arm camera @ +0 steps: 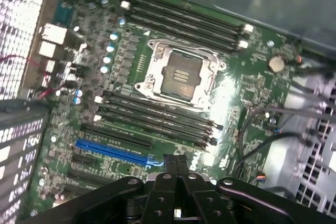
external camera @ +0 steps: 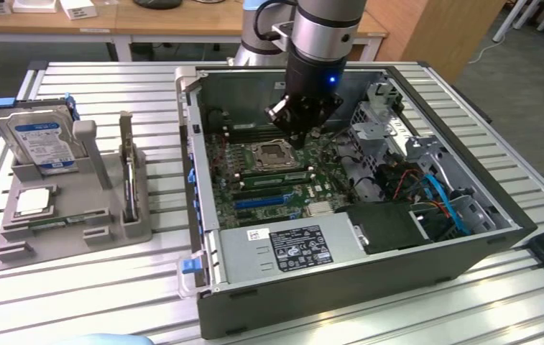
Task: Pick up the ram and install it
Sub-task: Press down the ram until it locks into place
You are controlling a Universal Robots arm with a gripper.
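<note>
- Hand [external camera: 297,136]: fingers pressed together, nothing between them, low over the motherboard [external camera: 262,169] inside the open case [external camera: 348,269].
- Ram [external camera: 53,221]: flat in the grey holder [external camera: 70,237] on the counter [external camera: 99,287], well off toward the exterior view's left of the hand, long axis roughly crosswise.

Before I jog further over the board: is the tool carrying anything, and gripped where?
Nothing is held. The tool is shut on itself above the motherboard, no ram stick between its fingers.

The exterior view is evenly and brightly lit from above, with only soft shadows cast inside the computer case [external camera: 348,237]. The wrist view is dimmer and slightly blurred; strong glare is seen on the motherboard [arm camera: 226,103] and the vent grille [arm camera: 18,35] is washed out.
</note>
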